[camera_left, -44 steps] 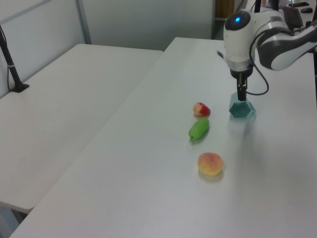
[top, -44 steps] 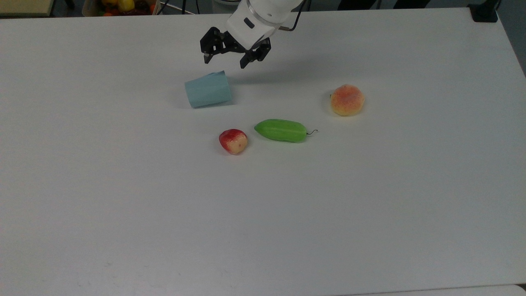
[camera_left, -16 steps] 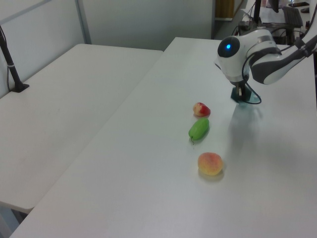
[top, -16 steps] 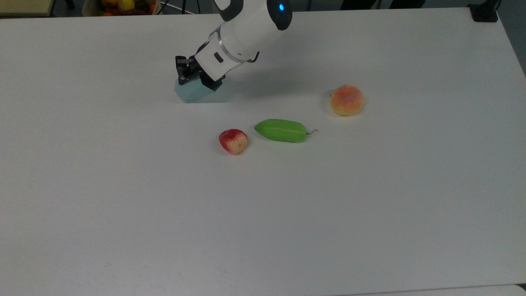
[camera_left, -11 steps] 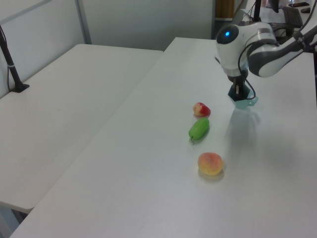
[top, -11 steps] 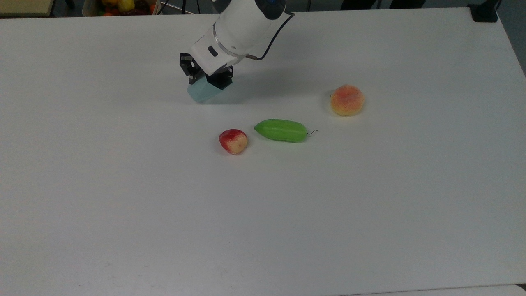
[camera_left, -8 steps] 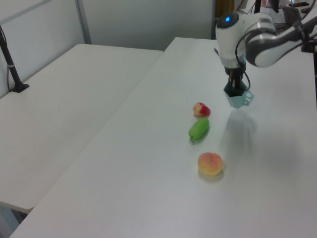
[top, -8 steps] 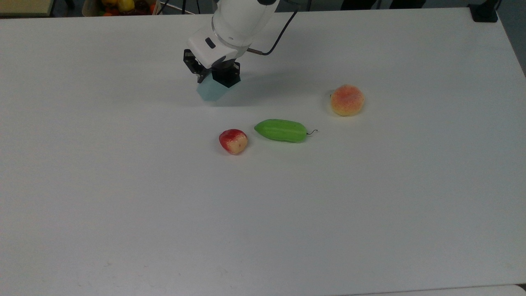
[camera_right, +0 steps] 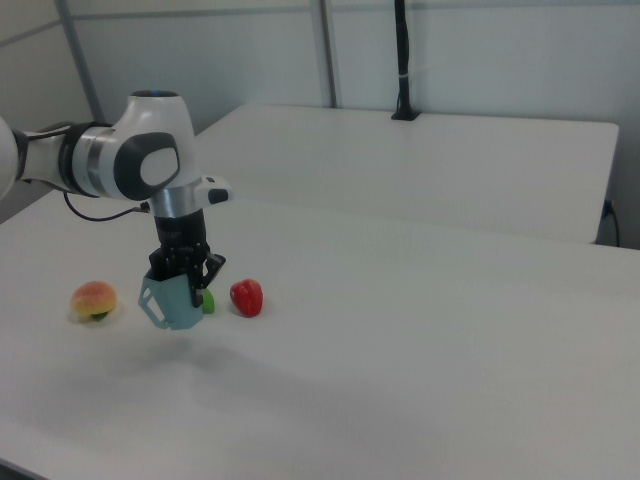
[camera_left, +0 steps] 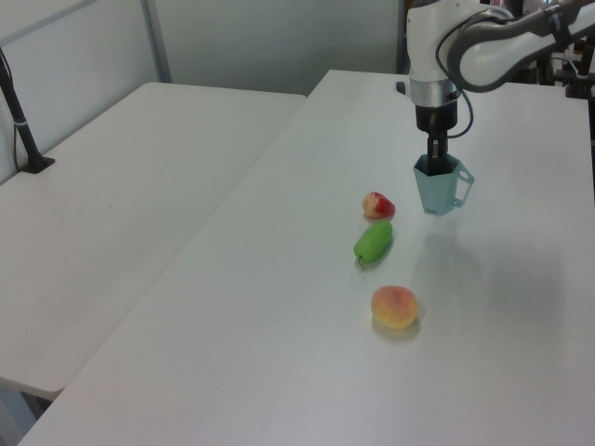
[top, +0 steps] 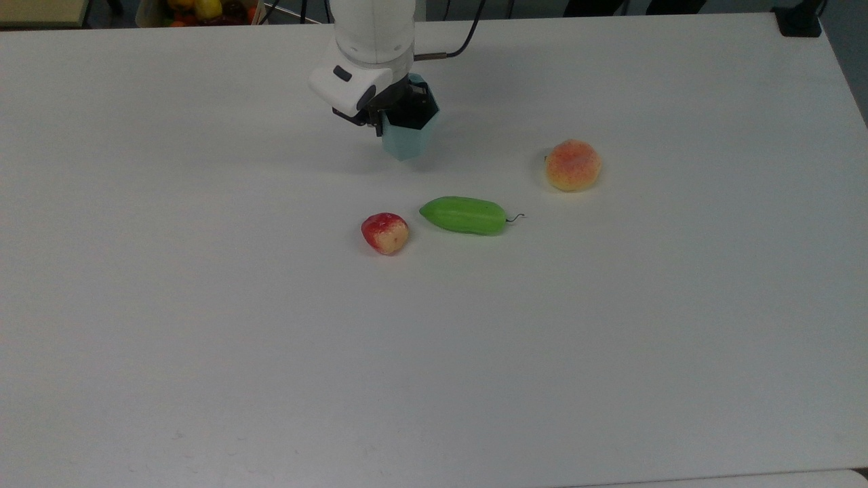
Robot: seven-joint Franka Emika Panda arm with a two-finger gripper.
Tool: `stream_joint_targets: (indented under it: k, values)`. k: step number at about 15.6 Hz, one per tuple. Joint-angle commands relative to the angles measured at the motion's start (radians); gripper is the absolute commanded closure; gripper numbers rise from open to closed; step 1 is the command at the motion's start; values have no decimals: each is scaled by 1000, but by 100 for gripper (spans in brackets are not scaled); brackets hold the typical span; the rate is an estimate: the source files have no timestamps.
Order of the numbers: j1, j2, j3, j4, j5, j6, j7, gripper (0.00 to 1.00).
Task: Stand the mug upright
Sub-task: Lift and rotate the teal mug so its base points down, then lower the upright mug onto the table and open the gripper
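Pincer (camera_left: 436,163) tips hidden (inside mug (camera_left: 435,190)).

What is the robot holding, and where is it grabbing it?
The end effector holds the mug by its rim, lifted above the table with the opening facing up.

White table (top: 203,352); three fruits (top: 463,215)

Lighting: even, diffuse, bright overhead; white table (top: 475,373) shows no glare. Shadows: soft, faint, one smeared beside the mug (top: 405,144). Focus: mildly soft and grainy throughout.
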Motion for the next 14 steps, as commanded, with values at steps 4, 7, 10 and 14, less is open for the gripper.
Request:
stream_joint_targets:
  k: [4,7,10,14]
  values:
    - [4,25,-20,-45,109,74,-360,100]
    - [8,31,-20,-88,108,163,-365,100]
    - [11,50,-20,-95,100,214,-365,99]
    - [11,50,-20,-90,100,201,-348,50]
